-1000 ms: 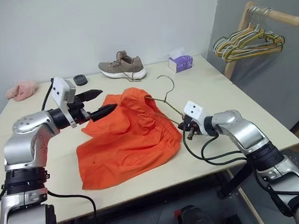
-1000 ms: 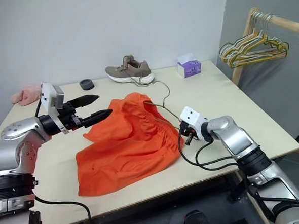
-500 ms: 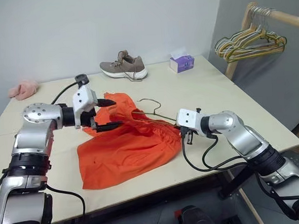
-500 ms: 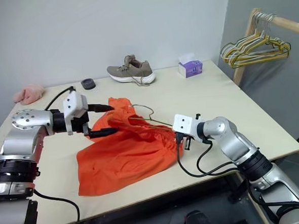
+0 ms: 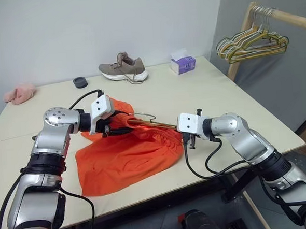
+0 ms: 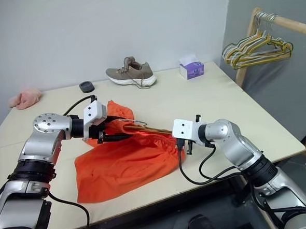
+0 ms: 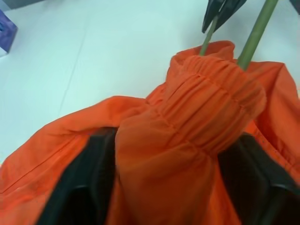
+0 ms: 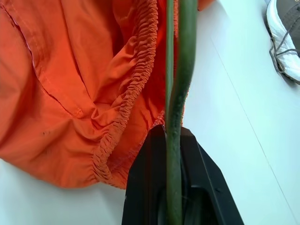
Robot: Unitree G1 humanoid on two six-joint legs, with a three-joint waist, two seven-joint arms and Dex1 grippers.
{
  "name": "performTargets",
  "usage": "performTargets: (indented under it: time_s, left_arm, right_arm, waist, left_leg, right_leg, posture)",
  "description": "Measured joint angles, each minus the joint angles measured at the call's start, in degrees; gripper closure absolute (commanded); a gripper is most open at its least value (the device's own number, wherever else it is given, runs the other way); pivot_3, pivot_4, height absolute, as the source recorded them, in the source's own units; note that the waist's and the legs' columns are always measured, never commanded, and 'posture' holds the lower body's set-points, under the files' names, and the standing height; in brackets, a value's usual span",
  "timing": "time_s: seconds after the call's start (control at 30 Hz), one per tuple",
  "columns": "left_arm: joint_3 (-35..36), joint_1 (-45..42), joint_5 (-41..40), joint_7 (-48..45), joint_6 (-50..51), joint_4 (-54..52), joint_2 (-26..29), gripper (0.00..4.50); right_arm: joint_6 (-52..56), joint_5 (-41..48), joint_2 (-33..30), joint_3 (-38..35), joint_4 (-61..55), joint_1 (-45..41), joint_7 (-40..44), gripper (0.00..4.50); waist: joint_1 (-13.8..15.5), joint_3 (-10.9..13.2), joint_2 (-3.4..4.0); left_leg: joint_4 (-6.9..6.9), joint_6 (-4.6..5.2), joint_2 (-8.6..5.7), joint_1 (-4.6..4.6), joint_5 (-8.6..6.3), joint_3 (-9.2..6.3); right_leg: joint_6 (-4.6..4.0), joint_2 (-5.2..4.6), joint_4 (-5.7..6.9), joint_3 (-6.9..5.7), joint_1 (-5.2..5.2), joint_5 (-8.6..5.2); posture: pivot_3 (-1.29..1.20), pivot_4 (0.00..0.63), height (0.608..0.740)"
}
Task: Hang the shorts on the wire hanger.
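soft matt orange cloth shorts (image 5: 124,150) with a puckered elastic waistband, a thin bare olive wire hanger (image 8: 176,93), on a smooth pale matt counter (image 5: 220,105).

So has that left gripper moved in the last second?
Yes. The left gripper came down from above the table onto the shorts.

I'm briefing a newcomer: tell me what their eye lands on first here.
The orange shorts spread across the middle of the table, with the left gripper closing on a bunched fold of their waistband. Next, the wire hanger, clamped in the right gripper and poking into the waistband. On the right, a rail holds a bunch of coloured hangers.
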Motion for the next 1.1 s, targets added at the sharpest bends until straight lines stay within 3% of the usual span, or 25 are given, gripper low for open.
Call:
performTargets:
  time_s: [0.2, 0.23, 0.27, 0.37, 0.5, 0.6, 0.73, 0.9, 1.0, 1.1]
  left_arm:
    - [0.0, 1.0, 0.0, -1.3, 1.3, -1.4, 0.1, 4.31]
    - [0.0, 1.3, 0.0, -1.6, 1.7, -1.7, 0.1, 4.44]
    - [0.0, 1.7, 0.0, -2.1, 1.9, -2.0, 0.1, 4.44]
    - [0.0, 2.8, 0.0, -2.2, 2.3, -2.9, 0.2, 4.5]
    - [0.1, 3.0, -0.3, -1.9, 3.3, -3.4, 0.2, 4.5]
    - [1.3, 3.9, -0.8, -0.7, 5.4, -3.4, 0.9, 4.5]
    - [4.2, 4.9, -2.4, 0.9, 8.6, -3.7, 1.5, 4.5]
    - [6.3, 6.3, -4.9, 2.0, 12.6, -6.5, 1.7, 4.5]
    - [6.4, 6.8, -5.4, 2.6, 14.1, -8.1, 1.8, 4.5]
    - [6.7, 6.9, -6.2, 2.9, 15.1, -9.1, 1.9, 4.5]
  right_arm:
    - [-3.3, -1.4, -0.1, -0.1, 0.5, 0.0, 0.6, 4.5]
    - [-4.1, -1.7, -0.2, -0.2, 0.8, 0.0, 0.6, 4.5]
    - [-4.7, -1.8, -0.4, -0.3, 0.9, 0.0, 0.6, 4.5]
    - [-7.1, -1.7, -0.9, -0.4, 1.4, 0.0, 1.4, 3.8]
    - [-8.9, -1.0, -4.5, -2.9, 1.1, 1.3, 2.7, 2.5]
    - [-2.7, 1.1, -8.7, -7.3, -1.4, 6.5, 4.4, 1.34]
    - [13.5, 7.0, -4.7, -12.5, -7.6, 13.4, 3.3, 0.03]
    - [30.2, 14.1, 7.9, -15.8, -13.6, 15.5, -3.3, 0.03]
    - [34.8, 14.9, 14.6, -16.7, -10.9, 14.4, -9.2, 0.03]
    - [37.0, 15.7, 17.3, -18.0, -7.1, 13.3, -12.8, 0.03]
  waist:
    - [-0.3, 0.0, 0.0]
    - [-0.3, 0.0, 0.0]
    - [-0.3, 0.0, 0.0]
    - [-0.3, 0.0, 0.0]
    - [-0.1, 0.0, -0.02]
    - [0.3, 0.0, -0.05]
    - [-0.4, 0.0, -0.04]
    - [-1.3, 0.0, -0.05]
    - [-1.4, 0.0, -0.05]
    - [-1.3, 0.0, -0.05]
  left_leg:
    - [0.0, 0.0, 0.01, 0.02, 0.0, 0.0]
    - [0.0, 0.0, 0.01, 0.02, 0.0, 0.0]
    - [0.0, 0.0, 0.01, 0.02, 0.0, 0.0]
    - [0.0, 0.0, 0.02, 0.02, 0.0, 0.0]
    - [0.01, 0.0, 0.02, 0.01, 0.0, -0.04]
    - [0.0, 0.0, 0.02, 0.0, 0.0, -0.05]
    - [0.0, 0.01, 0.04, 0.06, 0.0, -0.04]
    - [0.04, 0.07, 0.06, 0.14, 0.05, -0.09]
    - [0.05, 0.11, 0.03, 0.13, 0.08, -0.1]
    - [0.05, 0.12, 0.02, 0.11, 0.09, -0.1]
  right_leg:
    - [0.0, 0.0, 0.02, 0.0, 0.01, 0.0]
    - [0.0, 0.0, 0.02, 0.0, 0.01, 0.0]
    - [0.0, 0.0, 0.02, 0.0, 0.01, 0.0]
    - [0.0, -0.01, 0.02, 0.01, 0.02, 0.0]
    - [0.0, -0.04, -0.02, -0.04, 0.07, 0.0]
    - [0.0, -0.04, -0.05, -0.04, 0.07, 0.0]
    - [0.0, 0.01, 0.09, -0.01, 0.03, 0.0]
    - [0.01, 0.03, 0.29, -0.01, 0.04, 0.01]
    - [0.04, 0.0, 0.31, -0.01, 0.05, 0.03]
    - [0.04, -0.01, 0.29, -0.01, 0.03, 0.04]
  posture:
    - [-0.3, 0.0, 0.74]
    - [-0.3, 0.0, 0.74]
    - [-0.3, 0.0, 0.74]
    - [-0.3, 0.0, 0.74]
    - [-0.3, 0.0, 0.74]
    - [-0.31, 0.0, 0.74]
    - [-0.32, 0.0, 0.74]
    - [-0.31, 0.0, 0.74]
    - [-0.31, 0.0, 0.74]
    - [-0.3, 0.0, 0.74]
